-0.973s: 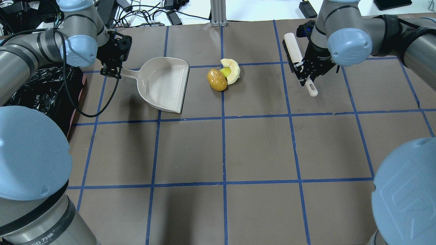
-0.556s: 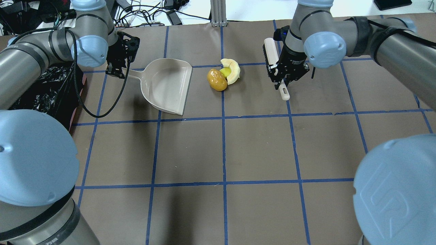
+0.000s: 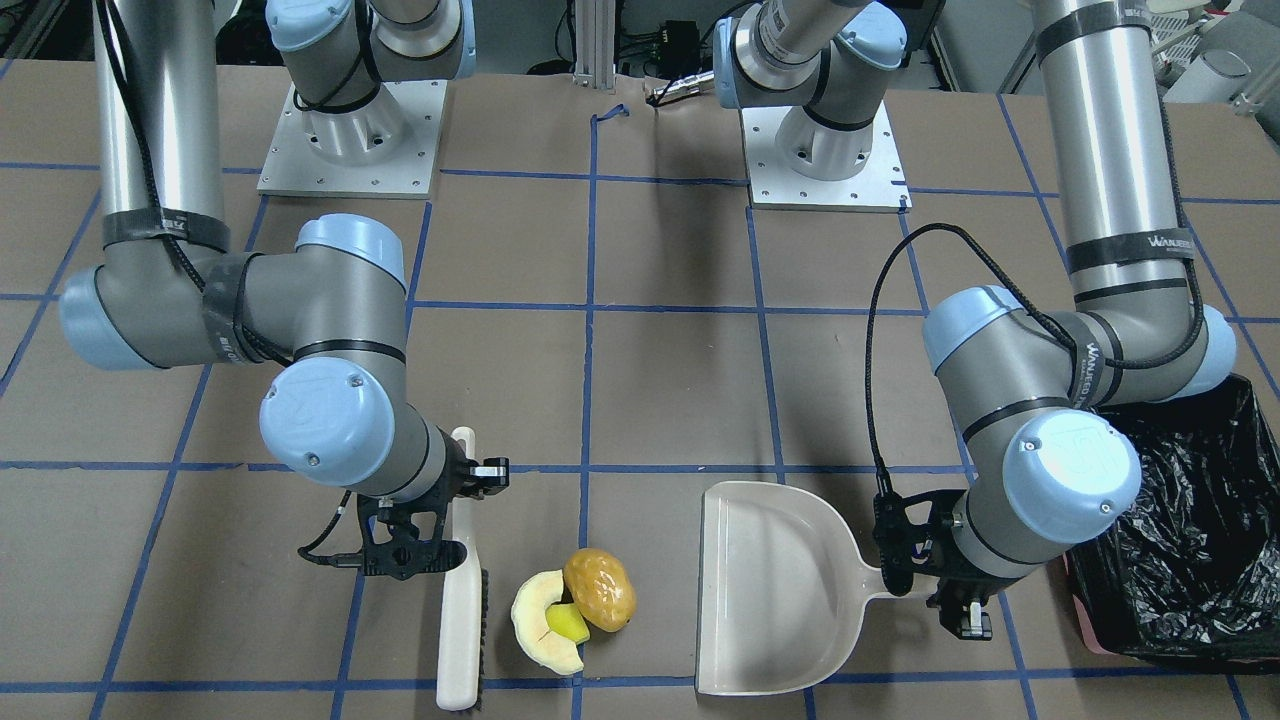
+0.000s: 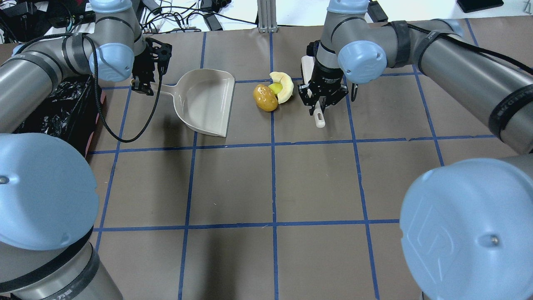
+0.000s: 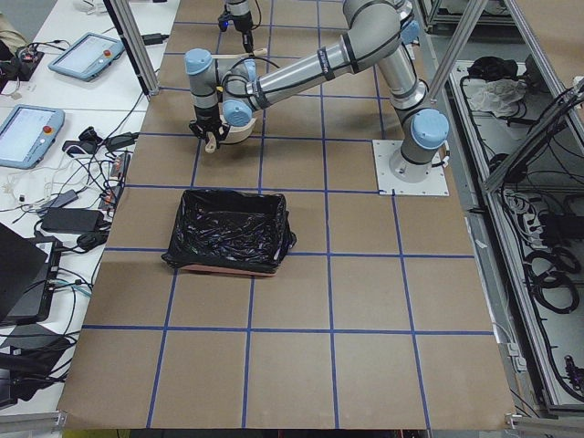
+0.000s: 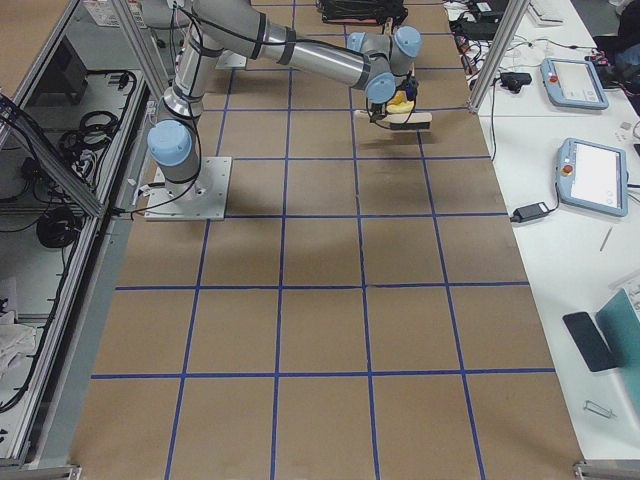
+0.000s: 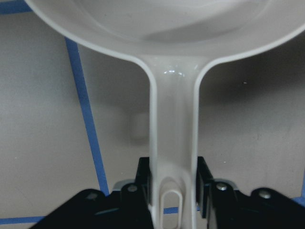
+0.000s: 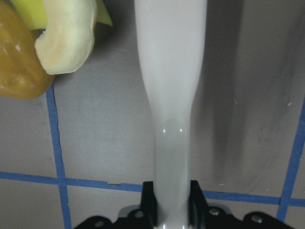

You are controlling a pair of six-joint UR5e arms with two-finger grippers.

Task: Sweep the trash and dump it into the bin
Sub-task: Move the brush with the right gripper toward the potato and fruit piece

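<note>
The trash lies together: a golden-brown potato lump (image 4: pixel 265 98), a pale crescent slice (image 4: pixel 285 85) and a small yellow-green wedge (image 4: pixel 275 88) between them. My left gripper (image 4: pixel 143 85) is shut on the handle of the beige dustpan (image 4: pixel 204 102), whose open edge faces the trash a short gap away. My right gripper (image 4: pixel 319 104) is shut on the handle of a white brush (image 3: pixel 460 620), which stands just beside the crescent slice (image 8: pixel 66 38) on the side away from the dustpan. The black-lined bin (image 4: pixel 54 112) sits on the table to the left of the dustpan, behind the left arm.
Cables and devices lie beyond the far table edge (image 4: pixel 187 16). Blue tape lines grid the brown table (image 4: pixel 316 183). The two arm bases (image 3: pixel 350 140) are bolted on plates at the near side.
My right gripper has carried the brush leftward across a grid square, up to the trash. My left gripper has shifted the dustpan slightly rightward.
</note>
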